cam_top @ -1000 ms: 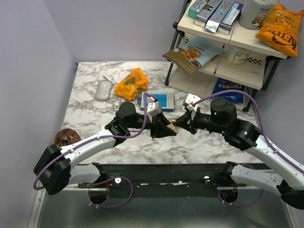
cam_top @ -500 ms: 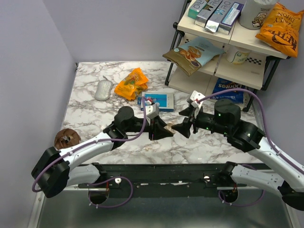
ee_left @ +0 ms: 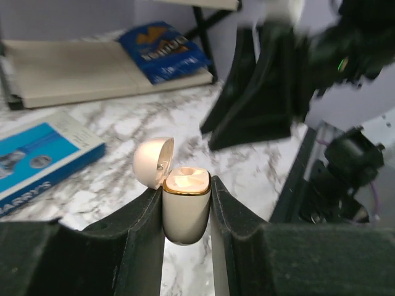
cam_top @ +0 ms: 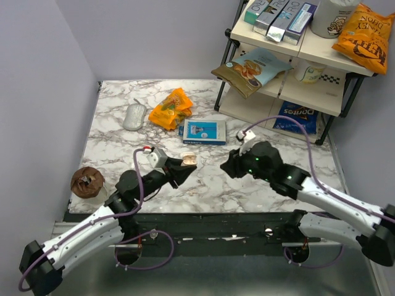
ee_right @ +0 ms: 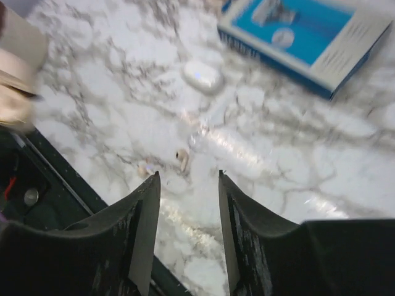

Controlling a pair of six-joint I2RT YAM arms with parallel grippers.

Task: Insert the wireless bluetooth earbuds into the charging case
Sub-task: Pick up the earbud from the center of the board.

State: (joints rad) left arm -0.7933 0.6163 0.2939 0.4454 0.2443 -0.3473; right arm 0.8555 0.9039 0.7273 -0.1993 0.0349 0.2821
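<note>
Marble table (ee_right: pixel 290 160): your left claw (ee_left: pixel 187 196) grips the open-lidded charging case (ee_left: pixel 185 213); right claw (ee_right: pixel 188 185) gapes wide over blurred, seemingly loose earbuds (ee_right: pixel 181 159).

Top external: set high at the near edge, faced down on the grey-veined marble tabletop (cam_top: pixel 117 151).
Left wrist: held low, faced across it.
Right wrist: held close, faced down.
Shared: flat blue-and-white cardboard box (cam_top: pixel 204 131).

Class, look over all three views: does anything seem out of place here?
Yes. Two small earbuds lie loose on the marble table, outside the charging case, which the left tool grips with its lid open. The right tool hangs open and empty over them.
</note>
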